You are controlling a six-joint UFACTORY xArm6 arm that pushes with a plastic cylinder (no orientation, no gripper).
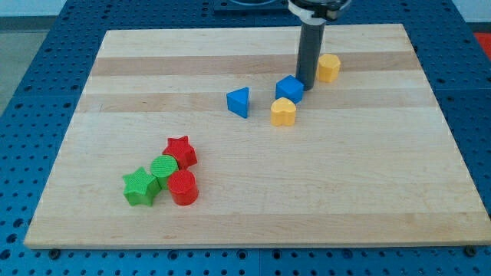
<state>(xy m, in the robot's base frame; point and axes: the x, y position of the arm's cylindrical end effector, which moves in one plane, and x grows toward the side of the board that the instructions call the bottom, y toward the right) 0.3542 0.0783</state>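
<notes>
My tip (305, 83) stands on the wooden board in the upper right part of the view. It touches the right side of a blue cube (288, 89). A yellow hexagonal block (328, 67) sits just to the tip's right, slightly apart. Below the blue cube lies a yellow heart-shaped block (283, 112), close to it. A blue triangular block (238, 102) rests further left of the cube.
A cluster sits at the lower left: a red star (180, 151), a green round block (163, 167), a green star (140, 186) and a red cylinder (182, 187), all packed together. The board (360, 176) is bordered by a blue perforated table.
</notes>
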